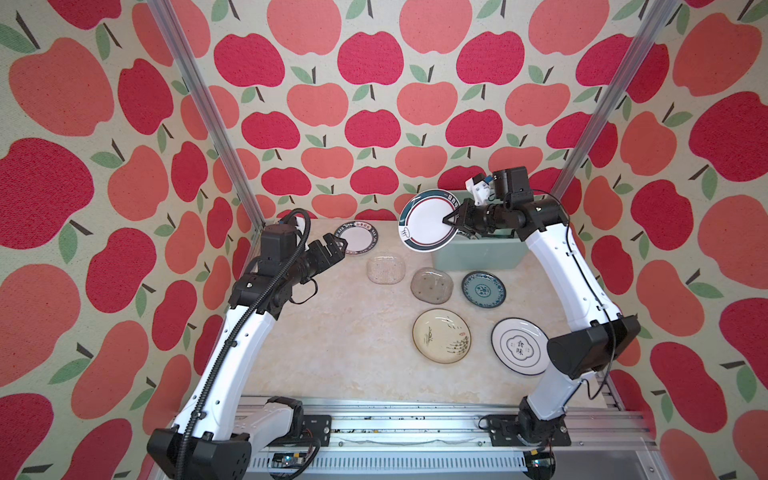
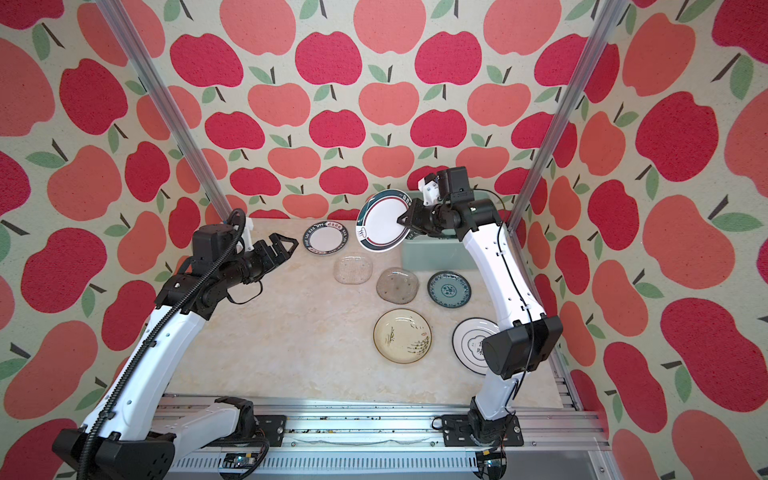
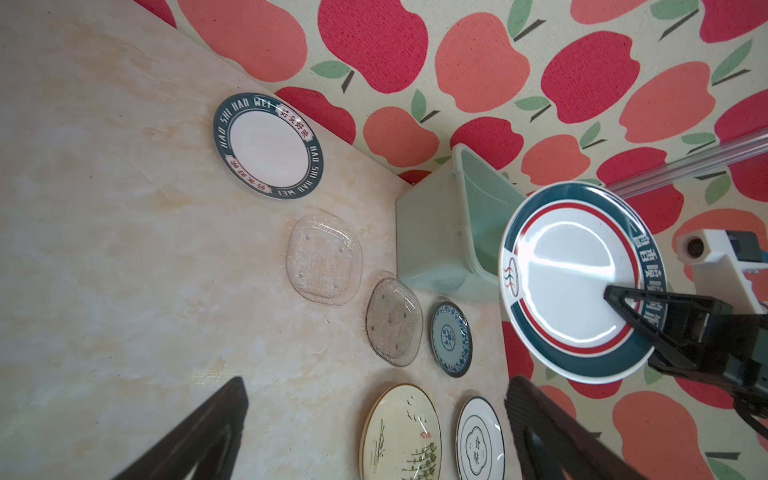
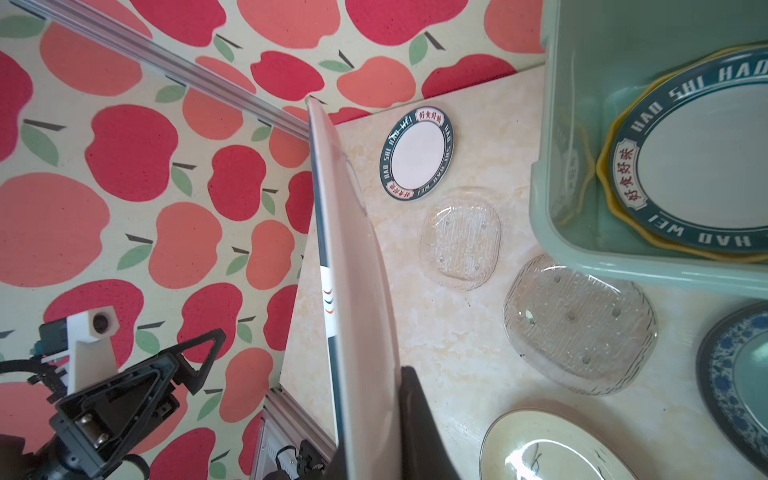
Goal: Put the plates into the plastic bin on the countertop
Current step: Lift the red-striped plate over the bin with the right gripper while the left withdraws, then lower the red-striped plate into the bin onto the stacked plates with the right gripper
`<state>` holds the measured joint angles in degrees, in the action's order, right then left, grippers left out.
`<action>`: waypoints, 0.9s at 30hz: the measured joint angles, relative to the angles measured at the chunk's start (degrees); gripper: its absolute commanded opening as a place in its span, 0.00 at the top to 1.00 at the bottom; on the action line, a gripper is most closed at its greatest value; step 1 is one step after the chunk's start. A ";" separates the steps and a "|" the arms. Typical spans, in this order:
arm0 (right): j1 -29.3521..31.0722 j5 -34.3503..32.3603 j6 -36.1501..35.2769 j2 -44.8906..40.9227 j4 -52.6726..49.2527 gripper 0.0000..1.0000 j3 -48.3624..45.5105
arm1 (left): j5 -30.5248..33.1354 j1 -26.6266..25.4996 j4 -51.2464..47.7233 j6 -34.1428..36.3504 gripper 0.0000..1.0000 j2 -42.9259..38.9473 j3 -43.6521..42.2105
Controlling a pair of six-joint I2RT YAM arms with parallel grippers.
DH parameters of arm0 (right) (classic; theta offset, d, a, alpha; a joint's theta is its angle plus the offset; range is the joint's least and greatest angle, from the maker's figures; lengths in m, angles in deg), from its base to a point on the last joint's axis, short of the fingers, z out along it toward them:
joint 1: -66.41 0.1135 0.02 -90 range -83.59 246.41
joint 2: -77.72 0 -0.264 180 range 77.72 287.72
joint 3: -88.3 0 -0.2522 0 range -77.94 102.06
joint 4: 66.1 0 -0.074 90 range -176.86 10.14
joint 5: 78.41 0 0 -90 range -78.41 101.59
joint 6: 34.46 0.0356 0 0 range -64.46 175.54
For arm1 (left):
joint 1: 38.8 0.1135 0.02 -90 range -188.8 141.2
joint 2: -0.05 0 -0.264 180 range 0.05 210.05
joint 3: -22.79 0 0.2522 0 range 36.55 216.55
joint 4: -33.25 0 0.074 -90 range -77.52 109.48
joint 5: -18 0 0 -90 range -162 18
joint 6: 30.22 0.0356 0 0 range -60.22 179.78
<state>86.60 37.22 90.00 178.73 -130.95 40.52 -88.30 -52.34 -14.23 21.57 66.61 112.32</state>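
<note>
Apple-print walls (image 1: 374, 104) close in the beige marbled desk (image 1: 332, 345) on three sides. At the desk's far right stands the mint-green plastic bin (image 1: 478, 259). The right wrist view shows a lettered-rim plate (image 4: 698, 166) lying flat inside it on top of a yellow plate (image 4: 603, 170).

The largest dish, a teal-rimmed plate (image 1: 424, 220) with a red ring and a white centre, is off the desk and tipped nearly upright, its face turned toward the left arm. It hangs at the bin's left end; whether it is over the rim or just short of it cannot be told. The right tool (image 1: 448, 219) is clenched on this plate's rim, one finger across the white face and the other behind it.

Six plates lie flat on the desk, none touching another:
- a cream ink-drawn plate (image 1: 441, 336), near the middle front
- a white plate with a dark ring (image 1: 519, 345), to its right and partly under the right arm
- a second lettered-rim plate (image 1: 356, 237), at the far left
- a clear glass plate (image 1: 386, 269)
- a smoky glass plate (image 1: 432, 284)
- a teal patterned plate (image 1: 483, 289), just in front of the bin

The left tool (image 1: 334, 245) is released, its jaws spread wide with nothing between them. It hovers just beside the second lettered-rim plate without touching it.
</note>
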 measured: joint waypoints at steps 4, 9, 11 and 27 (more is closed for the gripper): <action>-5.81 2.56 -0.04 3.72 0.07 1.00 5.70 | 1.44 -5.68 -1.27 1.81 0.01 4.70 5.73; -11.91 3.91 -1.07 9.92 0.11 1.00 9.35 | 2.43 -9.68 -1.77 3.21 0.01 9.77 9.97; -13.86 3.93 -1.62 12.20 0.15 1.00 9.57 | 2.43 -10.73 -1.90 3.50 0.01 12.28 11.52; -21.81 4.04 -5.99 28.17 4.09 1.00 12.15 | 1.99 -14.49 -4.74 5.86 0.01 30.08 20.24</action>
<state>64.78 41.26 84.01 206.90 -126.87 52.67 -86.31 -66.83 -18.97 27.42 96.69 132.56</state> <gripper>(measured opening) 0.111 0.992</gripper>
